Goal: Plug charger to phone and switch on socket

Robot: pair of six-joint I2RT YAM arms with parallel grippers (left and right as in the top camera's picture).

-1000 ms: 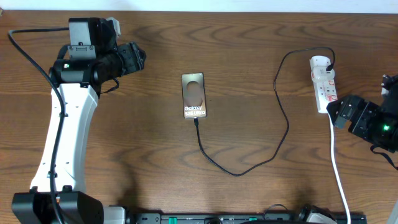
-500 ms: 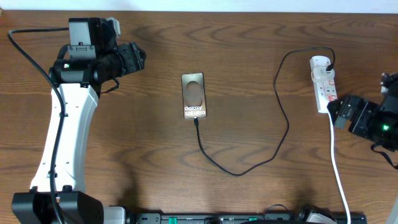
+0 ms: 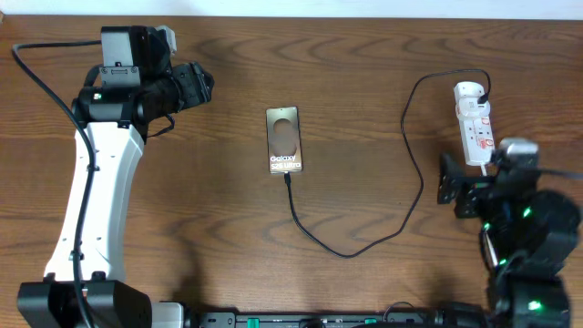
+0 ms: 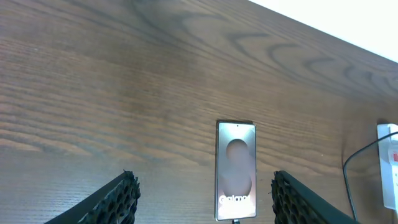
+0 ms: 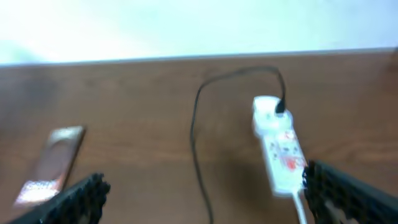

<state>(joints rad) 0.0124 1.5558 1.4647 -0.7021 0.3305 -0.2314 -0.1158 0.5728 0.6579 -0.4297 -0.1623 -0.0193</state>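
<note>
On the dark wooden table (image 3: 364,55), below a pale wall (image 5: 186,25), the left gripper (image 3: 208,87) hangs far left with its fingers spread, unmoved. The phone (image 3: 283,139) lies mid-table, and the charger (image 3: 414,196) runs from its near edge to the socket (image 3: 474,123) at right. The right gripper (image 3: 446,179), fingers apart, has drawn off the socket's near end and now sits just left of it, near the cable.

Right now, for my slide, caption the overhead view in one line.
Phone on a wooden table, the charger cable looping from its lower edge to the white socket.
</note>
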